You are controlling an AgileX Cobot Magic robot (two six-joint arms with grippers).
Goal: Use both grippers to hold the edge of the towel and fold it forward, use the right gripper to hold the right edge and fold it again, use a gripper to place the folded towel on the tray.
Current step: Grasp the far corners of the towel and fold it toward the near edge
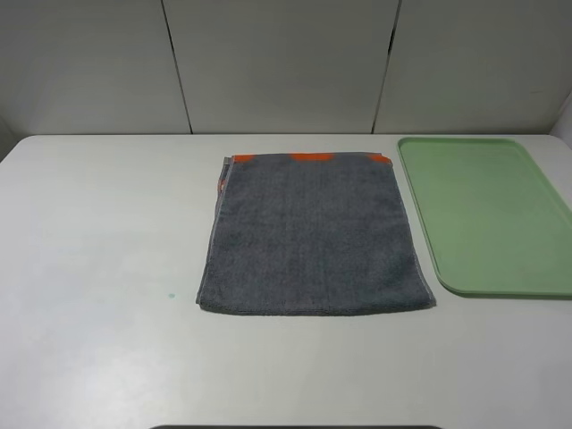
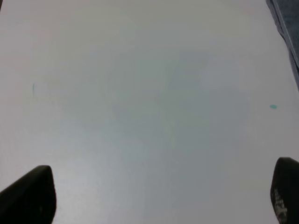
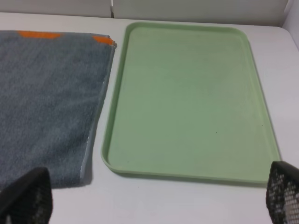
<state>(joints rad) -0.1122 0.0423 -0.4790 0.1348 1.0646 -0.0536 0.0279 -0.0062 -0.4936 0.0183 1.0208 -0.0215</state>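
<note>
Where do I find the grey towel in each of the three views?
Exterior high: towel in the middle of the table, tray at its right.
Left wrist: only a grey sliver of it at a frame corner.
Right wrist: large, alongside the tray.
Shared landmark: the tray, absent only from the left wrist view.

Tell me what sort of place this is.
Probably a robot test bench, not a home: a plain white table, pale wall panels behind it, and just a grey towel and green tray on it.
</note>
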